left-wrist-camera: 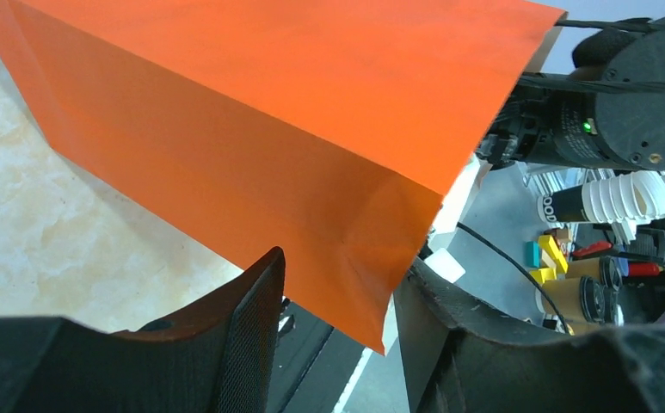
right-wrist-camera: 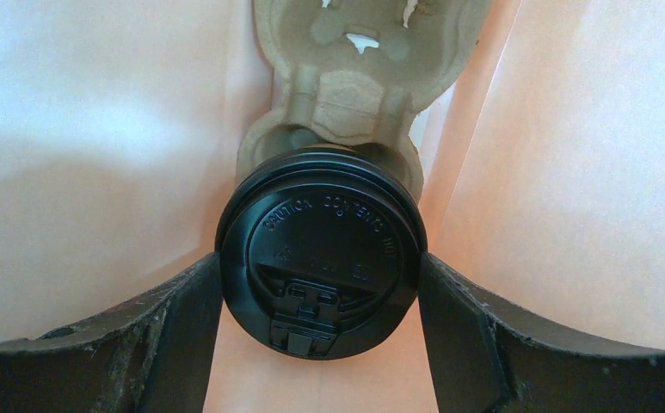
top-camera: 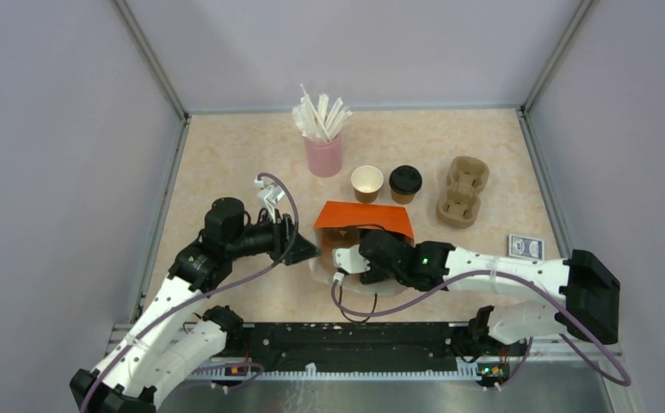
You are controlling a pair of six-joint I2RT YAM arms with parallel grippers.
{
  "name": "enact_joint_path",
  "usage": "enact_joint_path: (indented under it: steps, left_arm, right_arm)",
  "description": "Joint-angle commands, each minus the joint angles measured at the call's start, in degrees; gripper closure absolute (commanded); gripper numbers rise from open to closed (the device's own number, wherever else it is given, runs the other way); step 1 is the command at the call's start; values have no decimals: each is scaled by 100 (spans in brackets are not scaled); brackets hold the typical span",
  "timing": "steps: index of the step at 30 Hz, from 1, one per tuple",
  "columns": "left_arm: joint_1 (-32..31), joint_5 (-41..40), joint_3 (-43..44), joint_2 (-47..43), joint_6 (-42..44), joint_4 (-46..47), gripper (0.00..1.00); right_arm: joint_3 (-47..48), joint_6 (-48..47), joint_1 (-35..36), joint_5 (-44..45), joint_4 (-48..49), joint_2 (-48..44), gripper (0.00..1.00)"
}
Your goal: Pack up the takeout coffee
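An orange paper bag (top-camera: 365,218) lies mid-table, and my right gripper (top-camera: 348,258) reaches into its mouth. In the right wrist view, inside the bag, a takeout coffee cup with a black lid (right-wrist-camera: 318,258) sits at the near pocket of a tan pulp carrier (right-wrist-camera: 350,90). The right gripper (right-wrist-camera: 320,267) is shut on it, a finger pressing each side of the lid. My left gripper (left-wrist-camera: 339,268) is open around a corner of the bag's rim without pinching it. Behind the bag stand an open brown cup (top-camera: 366,182) and a lidded cup (top-camera: 405,182).
A second pulp carrier (top-camera: 464,191) lies at the back right. A pink cup of white straws (top-camera: 323,153) stands behind the bag. A small blue card box (top-camera: 526,247) lies near the right wall. Grey walls enclose the table on three sides.
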Motion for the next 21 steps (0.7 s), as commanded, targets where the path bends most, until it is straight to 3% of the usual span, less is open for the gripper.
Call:
enact_joint_path:
  steps: [1, 5, 10, 21]
  left_arm:
    - [-29, 9, 223, 202, -89, 397, 47]
    - [-93, 68, 253, 302, -113, 532, 54]
    - [-226, 150, 236, 200, -206, 641, 84]
    - [-444, 244, -123, -82, -572, 938, 86]
  right_arm:
    - [-97, 254, -71, -220, -116, -205, 34]
    - [-98, 310, -71, -225, -126, -218, 34]
    - [-159, 345, -78, -247, -82, -198, 34]
    - [-521, 575, -160, -310, 247, -163, 35]
